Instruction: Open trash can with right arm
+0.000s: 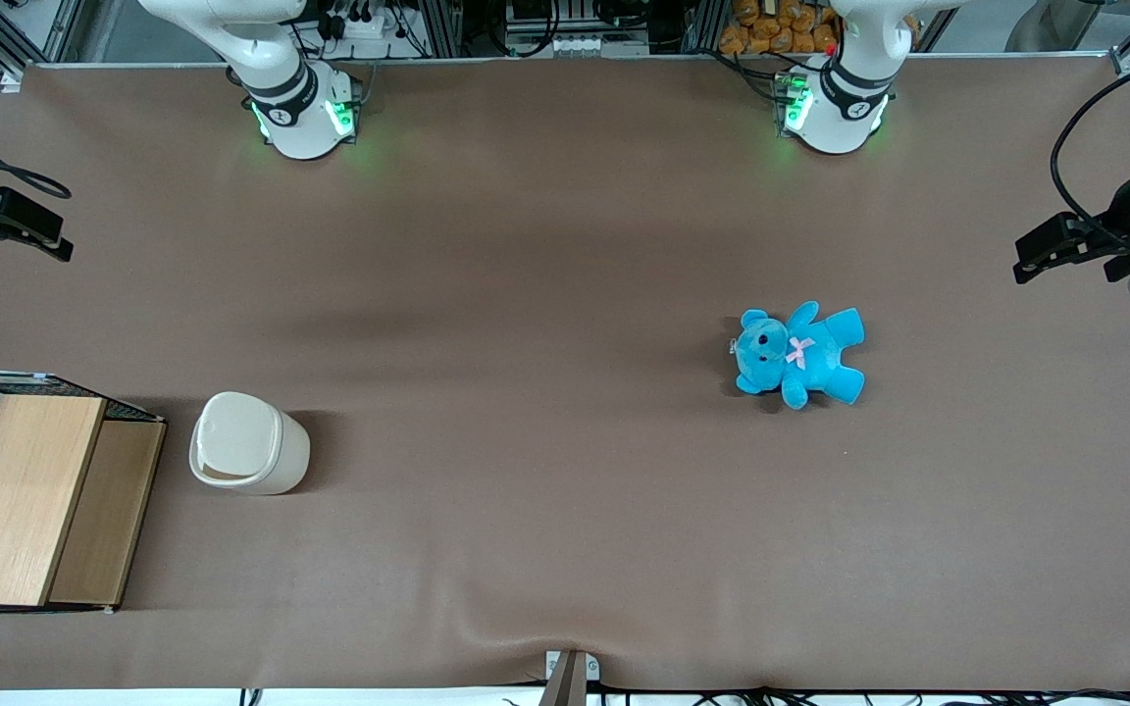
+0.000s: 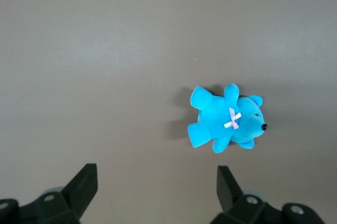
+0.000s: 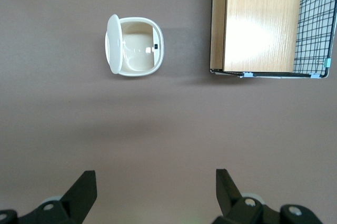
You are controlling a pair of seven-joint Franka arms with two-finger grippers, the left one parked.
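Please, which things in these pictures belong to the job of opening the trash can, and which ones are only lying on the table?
Belonging to the job:
- trash can, lid already tilted up, inside visible
- gripper, open, raised above the table, apart from the can

Only lying about:
- blue teddy, toward the parked arm's end
- wooden box, beside the can

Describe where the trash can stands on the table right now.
The trash can stands toward the working arm's end of the table, beside the wooden box, lid tilted open; the gripper hangs open, farther from the front camera.
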